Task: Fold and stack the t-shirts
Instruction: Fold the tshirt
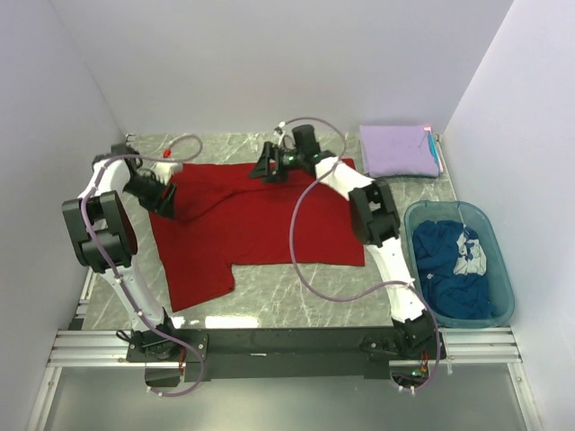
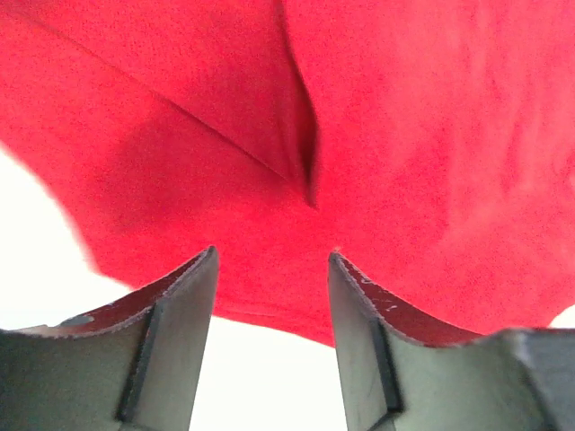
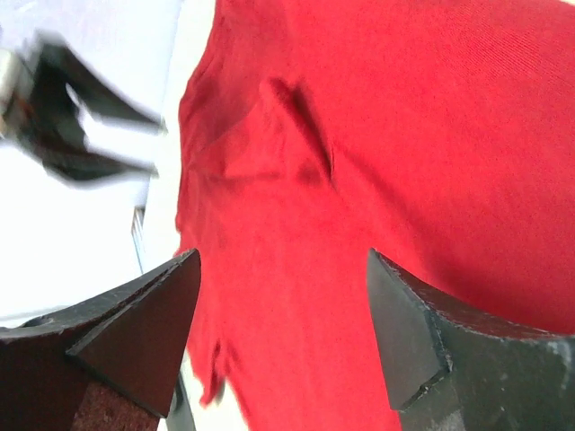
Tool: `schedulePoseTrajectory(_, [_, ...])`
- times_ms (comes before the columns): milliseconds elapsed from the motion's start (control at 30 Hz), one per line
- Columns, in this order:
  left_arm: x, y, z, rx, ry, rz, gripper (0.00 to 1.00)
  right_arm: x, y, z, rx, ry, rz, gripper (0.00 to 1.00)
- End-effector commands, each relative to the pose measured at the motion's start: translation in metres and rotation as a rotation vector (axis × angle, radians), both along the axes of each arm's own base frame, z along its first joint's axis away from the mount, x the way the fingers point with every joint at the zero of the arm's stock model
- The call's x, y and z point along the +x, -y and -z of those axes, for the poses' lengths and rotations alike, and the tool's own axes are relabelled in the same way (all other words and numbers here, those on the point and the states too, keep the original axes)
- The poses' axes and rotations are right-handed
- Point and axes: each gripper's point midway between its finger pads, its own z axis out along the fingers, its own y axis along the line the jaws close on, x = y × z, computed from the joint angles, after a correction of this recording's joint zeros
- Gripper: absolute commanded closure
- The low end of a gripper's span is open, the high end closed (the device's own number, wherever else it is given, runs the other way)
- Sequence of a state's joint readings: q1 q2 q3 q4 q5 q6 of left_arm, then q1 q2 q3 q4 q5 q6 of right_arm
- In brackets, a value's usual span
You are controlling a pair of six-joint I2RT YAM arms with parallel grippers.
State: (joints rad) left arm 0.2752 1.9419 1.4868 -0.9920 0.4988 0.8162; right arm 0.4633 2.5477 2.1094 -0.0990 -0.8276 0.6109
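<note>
The job looks about a third done, by my judgement: a plain lavender cloth t-shirt [image 1: 398, 150] lies folded into a neat rectangle at the far right corner of the worktop [image 1: 296, 301], the start of a stack. The plain bright red short-sleeved t-shirt [image 1: 269, 229] is the one in hand. It is spread across the middle of the worktop, mostly flat, with one sleeve pointing toward the near edge and a flap at its far left side turned in over the body, so its folding has barely begun. The left claw [image 2: 272, 256] hangs low over that far left part with its fingers apart and nothing between them. The right claw [image 3: 283, 256] is at the shirt's far edge, spread wide and also empty. A dark blue t-shirt with white print [image 1: 454, 260] lies crumpled in a translucent teal plastic tub [image 1: 449, 206] at the right, not yet taken out. The worktop is grey-veined marble in pattern, closed in by plain white walls [image 1: 269, 63] on three sides, with a metal rail [image 1: 90, 348] along the near edge.
</note>
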Motion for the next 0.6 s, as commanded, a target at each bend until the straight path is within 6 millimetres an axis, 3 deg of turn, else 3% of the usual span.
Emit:
schedulePoseTrajectory(0, [0.041, 0.005, -0.047, -0.003, 0.163, 0.056, 0.42, -0.006, 0.042, -0.078, -0.014, 0.149, -0.053, 0.19])
schedulePoseTrajectory(33, [0.059, 0.018, -0.061, -0.006, 0.203, 0.068, 0.42, -0.007, 0.057, -0.071, -0.055, 0.136, -0.045, 0.19])
schedulePoseTrajectory(100, [0.078, 0.036, -0.05, -0.05, 0.159, 0.003, 0.41, 0.003, 0.093, -0.08, -0.093, 0.157, 0.004, 0.19])
schedulePoseTrajectory(133, [0.095, 0.052, -0.06, -0.067, 0.19, 0.012, 0.41, 0.003, 0.11, -0.078, -0.145, 0.169, 0.018, 0.19])
schedulePoseTrajectory(167, [0.102, 0.063, -0.045, -0.102, 0.138, -0.018, 0.4, 0.007, 0.125, -0.076, -0.181, 0.175, 0.04, 0.18])
schedulePoseTrajectory(233, [0.121, 0.087, -0.047, -0.131, 0.153, -0.02, 0.39, 0.019, 0.164, -0.071, -0.257, 0.199, 0.09, 0.18])
schedulePoseTrajectory(267, [0.13, 0.093, -0.035, -0.141, 0.141, -0.033, 0.38, 0.021, 0.183, -0.064, -0.316, 0.174, 0.129, 0.18])
schedulePoseTrajectory(333, [0.142, 0.103, -0.029, -0.132, 0.16, -0.04, 0.35, 0.027, 0.22, -0.059, -0.362, 0.16, 0.184, 0.18])
schedulePoseTrajectory(433, [0.157, 0.11, -0.015, -0.118, 0.185, -0.053, 0.31, 0.034, 0.258, -0.049, -0.423, 0.147, 0.247, 0.18])
schedulePoseTrajectory(567, [0.163, 0.112, -0.002, -0.088, 0.191, -0.035, 0.29, 0.036, 0.284, -0.038, -0.464, 0.128, 0.267, 0.18])
